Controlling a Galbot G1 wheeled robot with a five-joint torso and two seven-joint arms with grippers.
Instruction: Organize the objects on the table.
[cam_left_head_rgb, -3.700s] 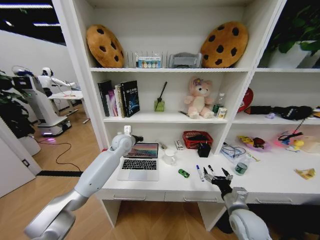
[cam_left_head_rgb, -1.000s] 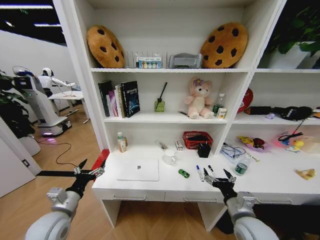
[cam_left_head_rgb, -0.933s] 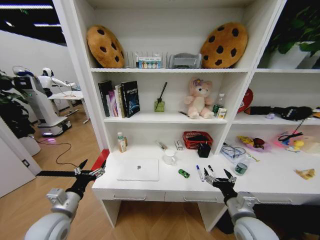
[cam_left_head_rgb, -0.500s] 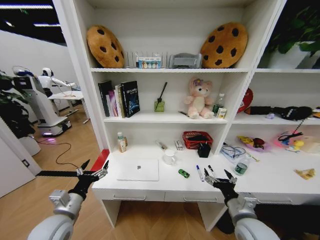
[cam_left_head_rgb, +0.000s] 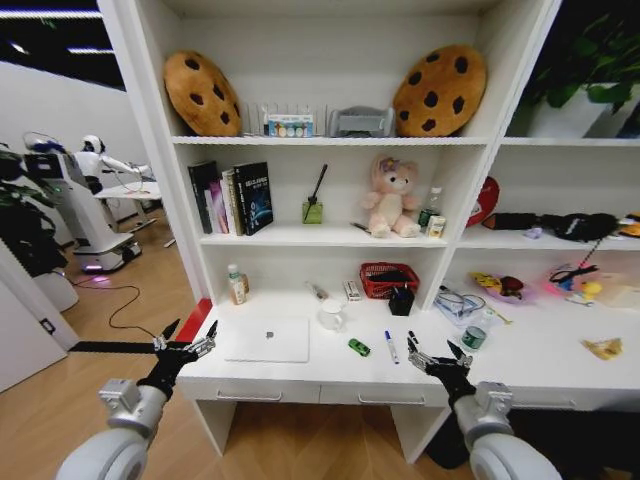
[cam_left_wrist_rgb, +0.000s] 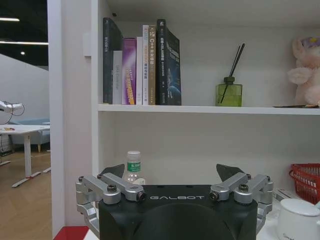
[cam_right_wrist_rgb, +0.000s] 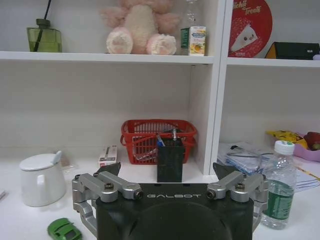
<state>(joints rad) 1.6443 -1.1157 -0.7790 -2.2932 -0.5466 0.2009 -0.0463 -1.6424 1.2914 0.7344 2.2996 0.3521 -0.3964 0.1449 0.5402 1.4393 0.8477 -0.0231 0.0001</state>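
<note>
Up front in the head view, the left gripper (cam_left_head_rgb: 187, 340) hovers spread wide and empty off the table's (cam_left_head_rgb: 330, 375) left front corner, and the right gripper (cam_left_head_rgb: 436, 356) gapes empty over its front edge. On top lie the shut laptop (cam_left_head_rgb: 267, 340), green toy car (cam_left_head_rgb: 358, 347) and two pens (cam_left_head_rgb: 399, 345).

From the left wrist, spread fingers (cam_left_wrist_rgb: 114, 170) frame a small bottle (cam_left_wrist_rgb: 132, 165).

From the right wrist, the toy car (cam_right_wrist_rgb: 64, 230) sits beside the parted fingers (cam_right_wrist_rgb: 108, 169), near a white mug (cam_right_wrist_rgb: 42, 178).

A tall white shelving unit (cam_left_head_rgb: 330, 140) rises above the desk (cam_left_head_rgb: 300, 372); light wooden floor (cam_left_head_rgb: 150, 290) spreads left, under dark ceiling lights (cam_left_head_rgb: 45, 14).
</note>
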